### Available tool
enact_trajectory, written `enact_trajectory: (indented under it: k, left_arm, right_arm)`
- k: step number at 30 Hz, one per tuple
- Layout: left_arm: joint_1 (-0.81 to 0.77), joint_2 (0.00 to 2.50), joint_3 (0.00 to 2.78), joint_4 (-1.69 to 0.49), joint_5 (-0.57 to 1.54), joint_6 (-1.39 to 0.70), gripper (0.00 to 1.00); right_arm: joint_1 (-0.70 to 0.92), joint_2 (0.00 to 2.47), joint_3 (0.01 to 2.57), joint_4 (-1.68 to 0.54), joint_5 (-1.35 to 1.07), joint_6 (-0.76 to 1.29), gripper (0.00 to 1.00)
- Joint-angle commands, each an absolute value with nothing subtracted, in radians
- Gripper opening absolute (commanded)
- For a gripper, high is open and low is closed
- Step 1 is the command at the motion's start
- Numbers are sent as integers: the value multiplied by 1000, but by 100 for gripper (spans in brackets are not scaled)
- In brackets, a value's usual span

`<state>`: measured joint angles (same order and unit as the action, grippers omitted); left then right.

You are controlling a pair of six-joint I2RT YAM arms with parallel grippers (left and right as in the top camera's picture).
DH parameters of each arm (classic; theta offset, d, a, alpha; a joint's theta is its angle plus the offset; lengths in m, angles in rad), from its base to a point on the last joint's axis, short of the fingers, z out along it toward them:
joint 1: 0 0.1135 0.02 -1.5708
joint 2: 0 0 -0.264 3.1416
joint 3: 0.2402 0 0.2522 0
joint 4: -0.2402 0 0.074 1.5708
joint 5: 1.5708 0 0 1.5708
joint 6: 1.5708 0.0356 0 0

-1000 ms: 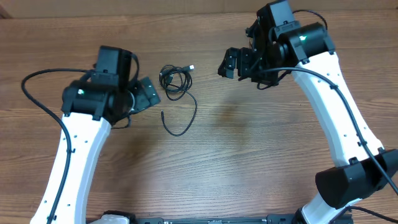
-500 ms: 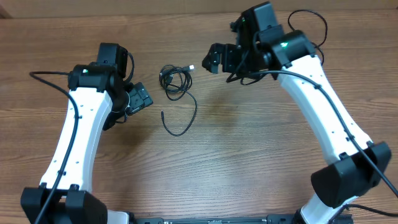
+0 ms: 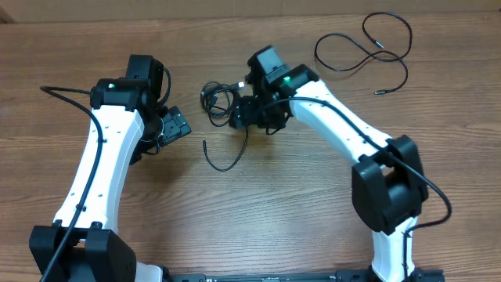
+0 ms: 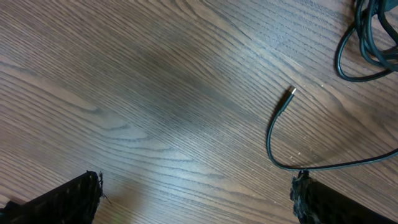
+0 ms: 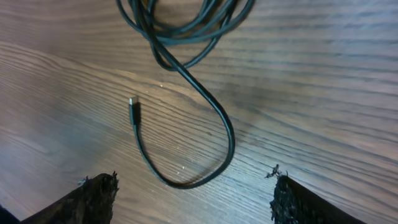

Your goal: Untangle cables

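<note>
A coiled bundle of cables (image 3: pixel 218 100) is laid on the table (image 3: pixel 297 211), toward the far edge and a little left of the middle. From it a single strand (image 3: pixel 246 142) is led toward the near side and curved back leftward, with its plug end (image 3: pixel 205 142) set apart from the coil. The left gripper (image 3: pixel 175 125) is placed left of the bundle, near but not touching. The right gripper (image 3: pixel 244 114) is found just beside the bundle on the right, above the strand. A second loose cable (image 3: pixel 364 48) is spread at the far right, well apart from the rest.

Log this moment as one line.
left gripper: open, empty | right gripper: open, above tangled cables | separate cable: far right, apart
</note>
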<state>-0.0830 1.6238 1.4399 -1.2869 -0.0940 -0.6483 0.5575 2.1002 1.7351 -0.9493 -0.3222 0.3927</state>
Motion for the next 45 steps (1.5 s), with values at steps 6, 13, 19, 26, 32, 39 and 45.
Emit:
enact_trajectory:
  k: [6,13,19,26,32,39,45]
  left_arm:
    - [-78,1633,1442,-1282,-112,-651,100]
    - [-78,1633,1442,-1282,-112,-651,100]
    - [-78,1633,1442,-1282,-112,-651,99]
    - [-79,1633,1442,-1282,-112,-651,99]
    - [-78,1633,1442,-1282,-112,-651,100]
    - [-79,1633,1442,-1282,-112,-651,100]
    - [-79,1633,1442,-1282,-112,-651,100]
  right_arm:
    - [556,2169,1724,-923,-285,393,66]
    - [566,2173,1646,-846,-298,393,57]
    - [588,2173,1607,-754,-315,408,43]
    - [590,2173,1607,-732,-268,446,9]
    - [582,2170,1631,-758,-250,445,4]
    - [582,2083,1787,-849,-271,405,4]
    - [582,1949,1941,-873,-274,268,4]
